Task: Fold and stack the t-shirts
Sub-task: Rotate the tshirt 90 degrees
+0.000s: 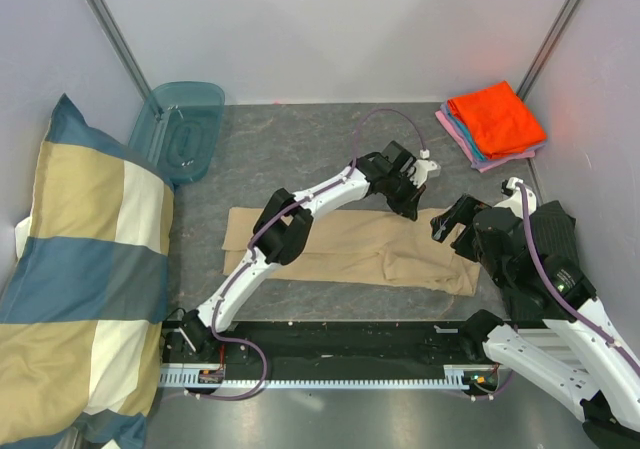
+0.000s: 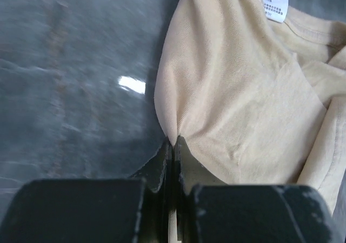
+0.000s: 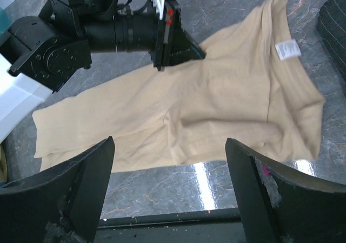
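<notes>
A tan t-shirt [image 1: 350,254] lies folded into a long band across the middle of the table. My left gripper [image 2: 173,141] is shut on a pinch of its far edge, near the collar end with the white label [image 2: 274,2]. From above, the left gripper [image 1: 412,201] sits at the band's far right edge. My right gripper [image 1: 448,227] hovers open just beside it, over the shirt's right end, with nothing between its fingers [image 3: 86,172]. At the back right rests a stack of folded t-shirts [image 1: 497,117], orange on top with blue and pink edges showing beneath.
A big blue-and-cream checked pillow [image 1: 80,269] fills the left side. A clear teal tub [image 1: 180,129] stands at the back left. A dark grey striped cloth [image 3: 332,26] shows at the edge of the right wrist view. White walls close in the table.
</notes>
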You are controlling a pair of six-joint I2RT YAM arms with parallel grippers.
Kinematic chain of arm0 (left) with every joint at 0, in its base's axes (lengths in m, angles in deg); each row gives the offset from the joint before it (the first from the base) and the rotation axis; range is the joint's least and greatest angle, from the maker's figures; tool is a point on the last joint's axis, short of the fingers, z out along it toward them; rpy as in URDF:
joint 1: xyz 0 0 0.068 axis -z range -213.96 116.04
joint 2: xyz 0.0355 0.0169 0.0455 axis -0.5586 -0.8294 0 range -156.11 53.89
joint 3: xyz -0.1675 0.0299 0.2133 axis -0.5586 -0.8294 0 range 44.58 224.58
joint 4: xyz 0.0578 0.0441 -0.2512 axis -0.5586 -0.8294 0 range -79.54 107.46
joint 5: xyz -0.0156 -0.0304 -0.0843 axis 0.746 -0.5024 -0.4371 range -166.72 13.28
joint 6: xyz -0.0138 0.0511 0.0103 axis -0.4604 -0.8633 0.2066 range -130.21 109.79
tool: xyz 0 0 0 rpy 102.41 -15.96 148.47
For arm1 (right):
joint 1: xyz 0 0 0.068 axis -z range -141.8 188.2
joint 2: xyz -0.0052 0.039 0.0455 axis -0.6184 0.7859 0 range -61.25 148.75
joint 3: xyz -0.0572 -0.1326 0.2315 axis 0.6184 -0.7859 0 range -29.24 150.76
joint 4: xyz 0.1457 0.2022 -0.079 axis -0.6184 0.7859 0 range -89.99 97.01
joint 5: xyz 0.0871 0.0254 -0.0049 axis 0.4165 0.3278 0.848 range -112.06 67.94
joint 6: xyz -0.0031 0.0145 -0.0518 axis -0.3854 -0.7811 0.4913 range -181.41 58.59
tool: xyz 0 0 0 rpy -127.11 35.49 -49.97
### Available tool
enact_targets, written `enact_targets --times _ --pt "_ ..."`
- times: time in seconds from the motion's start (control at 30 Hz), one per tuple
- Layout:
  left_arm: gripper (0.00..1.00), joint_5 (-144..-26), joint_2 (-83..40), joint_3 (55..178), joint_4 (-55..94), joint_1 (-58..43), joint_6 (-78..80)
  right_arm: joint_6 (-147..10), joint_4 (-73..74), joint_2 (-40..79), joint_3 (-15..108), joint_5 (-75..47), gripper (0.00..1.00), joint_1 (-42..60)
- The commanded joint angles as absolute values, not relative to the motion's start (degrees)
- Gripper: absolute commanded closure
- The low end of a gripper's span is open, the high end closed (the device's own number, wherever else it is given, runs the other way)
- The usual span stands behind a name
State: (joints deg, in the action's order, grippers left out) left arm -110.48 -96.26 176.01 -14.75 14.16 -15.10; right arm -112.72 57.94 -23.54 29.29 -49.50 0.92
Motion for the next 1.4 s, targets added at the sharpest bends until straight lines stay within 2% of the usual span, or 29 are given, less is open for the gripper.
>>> enact_targets --times 0.0,0.3,0.63,0.87,0.97,1.07,1.17,1.37 --pt "0.98 -102.2 -101.3 184.9 -14.7 10.0 -3.2 -113.8 57.9 -23.1 28.5 -49.8 0.08 0.8" --pt "0.98 -104.7 -101.3 180.5 -4.4 -6.6 25.9 -114.7 56.1 -22.5 26.2 -48.9 0.08 0.8" --pt "0.98 -99.4 -101.5 176.6 8.4 -15.5 56.7 -115.0 54.4 -21.1 24.9 -47.7 0.08 0.8" --pt "0.98 -93.3 -101.8 176.9 9.4 -16.4 60.1 -114.8 52.7 -20.6 22.9 -46.8 0.08 0.8" --pt "0.98 -93.8 -102.0 176.9 8.9 -17.8 59.9 -115.5 46.4 -20.1 14.8 -43.8 0.08 0.8" --pt "0.98 -94.2 -101.2 175.0 8.6 -19.5 58.4 -117.2 31.8 -17.8 7.4 -37.3 0.09 0.8" --pt "0.98 -94.4 -100.5 173.0 8.6 -21.6 58.0 -118.3 22.3 -11.2 4.7 -31.9 0.1 0.8" --pt "0.98 -94.4 -101.1 172.1 9.8 -24.6 60.1 -117.7 16.1 1.1 9.0 -31.0 0.1 -1.3"
